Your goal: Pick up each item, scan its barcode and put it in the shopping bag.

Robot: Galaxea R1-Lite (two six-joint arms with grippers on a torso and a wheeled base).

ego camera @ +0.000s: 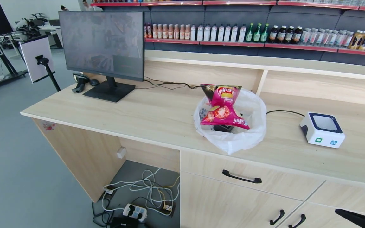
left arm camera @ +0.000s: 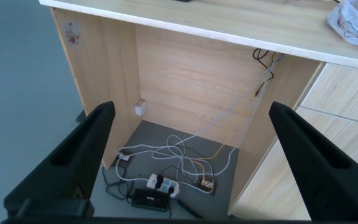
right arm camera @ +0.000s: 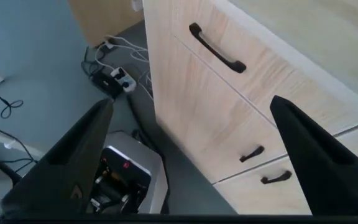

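A pink, glossy bag of tomato crisps [ego camera: 223,107] stands tilted in the open white plastic shopping bag [ego camera: 233,142] on the pale wooden bench [ego camera: 157,114]. A white box scanner with a dark window [ego camera: 322,129] sits near the bag. The left end effector [left arm camera: 188,109], fingers apart, faces the cable-strewn recess under the bench. The right end effector [right arm camera: 191,102], also spread wide, hangs beside the drawers [right arm camera: 229,93].

A pink chip packet [ego camera: 223,106] stuck out of an open white shopping bag [ego camera: 233,142] on the pale wooden desk [ego camera: 157,117]. A white barcode scanner [ego camera: 322,129] sat apart to its right, a dark monitor [ego camera: 103,44] to its left. Bottles [ego camera: 227,32] lined the shelves [ego camera: 233,44] behind, and cables [ego camera: 147,186] lay tangled on the floor beneath.
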